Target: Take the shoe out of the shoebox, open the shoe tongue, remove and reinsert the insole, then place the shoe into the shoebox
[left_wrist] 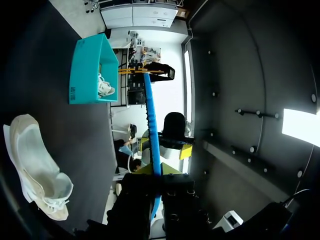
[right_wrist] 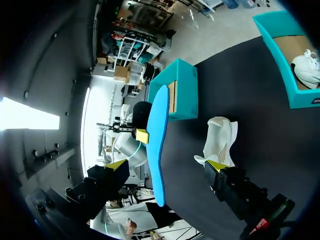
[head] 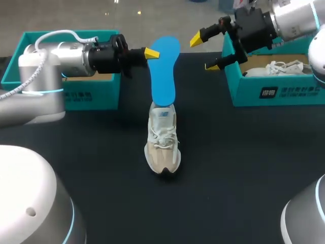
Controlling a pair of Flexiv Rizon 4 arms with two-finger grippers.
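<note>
- Done: the shoe [head: 162,140] is out of its box and sits on the worktop [head: 244,168], toe toward the robot.
- In hand: the left tool [head: 150,53] pinches the blue insole [head: 165,71], which is roughly flat in the air, clear above the shoe. I cannot tell whether it has just come out or is about to go back in.
- The right tool [head: 204,52] is spread and holds nothing, near the right shoebox [head: 274,94].
- Left to do, as I judge it: seat the insole, then box the shoe.

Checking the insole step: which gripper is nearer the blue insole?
Left. The left gripper has its jaws shut on the blue insole near its far end; the right gripper hangs open, apart from it, beside the right shoebox.
</note>
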